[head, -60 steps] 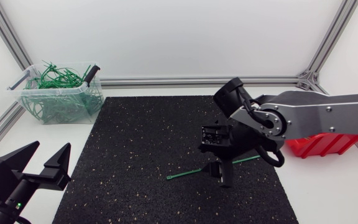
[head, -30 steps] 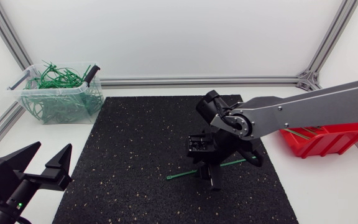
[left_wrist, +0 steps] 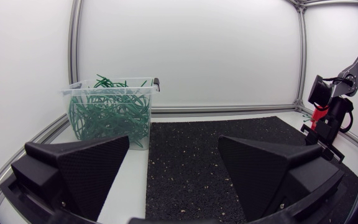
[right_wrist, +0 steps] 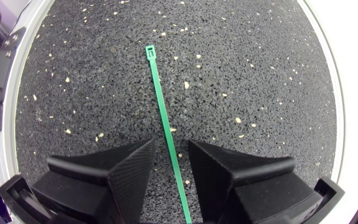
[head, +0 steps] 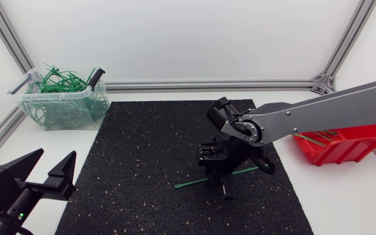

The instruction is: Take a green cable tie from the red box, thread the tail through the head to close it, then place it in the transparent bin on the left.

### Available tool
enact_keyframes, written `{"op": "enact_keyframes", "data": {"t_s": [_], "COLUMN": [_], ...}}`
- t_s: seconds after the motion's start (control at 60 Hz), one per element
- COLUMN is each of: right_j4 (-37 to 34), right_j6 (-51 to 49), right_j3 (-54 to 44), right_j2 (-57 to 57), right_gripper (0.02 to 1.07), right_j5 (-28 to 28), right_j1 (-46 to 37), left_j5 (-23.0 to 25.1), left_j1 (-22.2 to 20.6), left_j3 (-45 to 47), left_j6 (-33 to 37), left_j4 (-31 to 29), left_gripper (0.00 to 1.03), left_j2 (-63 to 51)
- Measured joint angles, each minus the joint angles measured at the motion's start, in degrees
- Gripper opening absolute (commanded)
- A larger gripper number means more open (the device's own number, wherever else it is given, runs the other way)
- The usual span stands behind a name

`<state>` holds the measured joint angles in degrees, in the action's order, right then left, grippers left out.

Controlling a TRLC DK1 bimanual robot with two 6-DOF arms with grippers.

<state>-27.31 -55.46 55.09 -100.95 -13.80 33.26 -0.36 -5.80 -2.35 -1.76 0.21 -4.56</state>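
Tie lies between parted right tool fingers, well inside mat edges.

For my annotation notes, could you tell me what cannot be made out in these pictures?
Head view: the right arm covers part of the red box and the middle of the cable tie.
Right wrist view: the tie's tail passes between the fingers and is cut off at the edge.

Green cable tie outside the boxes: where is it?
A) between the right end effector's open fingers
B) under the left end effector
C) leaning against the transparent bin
A: the green cable tie lies flat on the mat, running between the right end effector's open fingers.
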Motion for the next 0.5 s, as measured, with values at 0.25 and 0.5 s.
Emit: {"op": "enact_keyframes", "data": {"t_s": [0.25,0.5], "right_j4": [-0.4,-2.1], "right_j6": [-0.3,-0.3], "right_j3": [0.1,1.0], "right_j2": [-0.2,-0.8], "right_gripper": [0.20,0.08], "right_j5": [0.0,-0.1], "right_j1": [0.1,0.4], "left_j5": [0.0,0.0], "left_j1": [0.0,0.0], "left_j3": [0.0,0.0], "left_j6": [0.0,0.0], "left_j4": [0.0,0.0], "left_gripper": [1.00,1.00], "left_j2": [0.0,0.0]}}
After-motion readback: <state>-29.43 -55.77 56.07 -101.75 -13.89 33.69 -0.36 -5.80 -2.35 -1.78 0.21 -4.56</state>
